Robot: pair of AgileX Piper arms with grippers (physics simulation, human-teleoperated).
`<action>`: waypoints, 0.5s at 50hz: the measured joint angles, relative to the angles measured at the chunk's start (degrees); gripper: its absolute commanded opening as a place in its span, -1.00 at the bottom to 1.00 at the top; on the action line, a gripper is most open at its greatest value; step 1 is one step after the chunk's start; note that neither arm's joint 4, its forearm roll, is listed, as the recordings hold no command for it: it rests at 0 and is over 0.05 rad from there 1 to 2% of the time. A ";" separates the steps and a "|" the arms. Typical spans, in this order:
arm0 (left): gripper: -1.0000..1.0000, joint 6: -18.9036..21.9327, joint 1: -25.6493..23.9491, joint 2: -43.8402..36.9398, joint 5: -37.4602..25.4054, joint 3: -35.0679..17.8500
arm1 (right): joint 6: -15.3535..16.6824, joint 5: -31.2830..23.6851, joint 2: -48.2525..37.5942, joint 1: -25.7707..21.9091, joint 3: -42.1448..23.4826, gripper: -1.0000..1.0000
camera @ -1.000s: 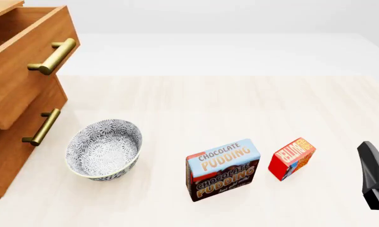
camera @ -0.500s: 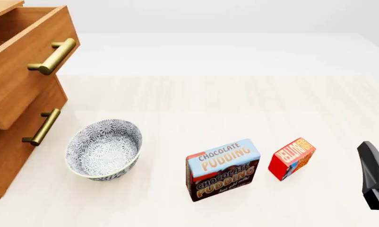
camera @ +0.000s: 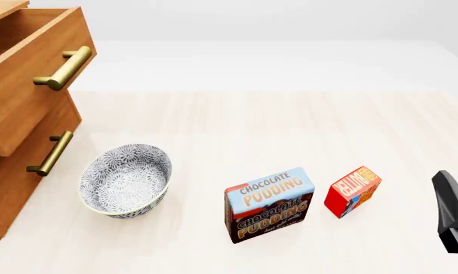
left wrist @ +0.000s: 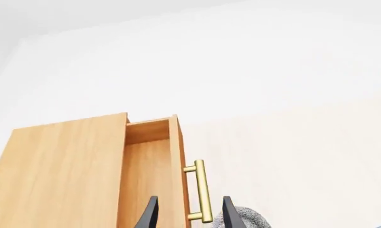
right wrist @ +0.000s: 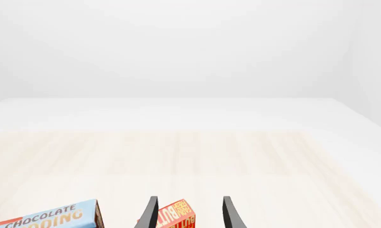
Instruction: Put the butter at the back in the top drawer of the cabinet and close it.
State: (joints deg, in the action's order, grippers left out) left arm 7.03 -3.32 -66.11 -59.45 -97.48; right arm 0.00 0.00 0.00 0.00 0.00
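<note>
We see the cabinet (camera: 16,165) at the table's (camera: 290,120) left edge with its top drawer (camera: 27,68) pulled open. The butter (camera: 352,190) stands near the front, just right of the pudding box (camera: 269,204). Our right gripper (right wrist: 187,213) hangs with fingers apart well to the right of the butter, and our left gripper (left wrist: 189,216), also spread, hovers out of the front view.

Bright, even render, soft faint shadows, sharp throughout, no glare
</note>
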 measured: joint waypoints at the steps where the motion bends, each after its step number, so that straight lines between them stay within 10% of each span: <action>1: 1.00 -0.08 0.07 -0.07 0.07 0.21 | 0.00 0.00 0.00 0.00 0.00 1.00; 25: 1.00 -1.87 0.88 -1.57 3.40 7.67 | 0.00 0.00 0.00 0.00 0.00 1.00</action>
State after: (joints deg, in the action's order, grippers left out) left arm 5.16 -2.43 -67.68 -56.05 -89.80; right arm 0.00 0.00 0.00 0.00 0.00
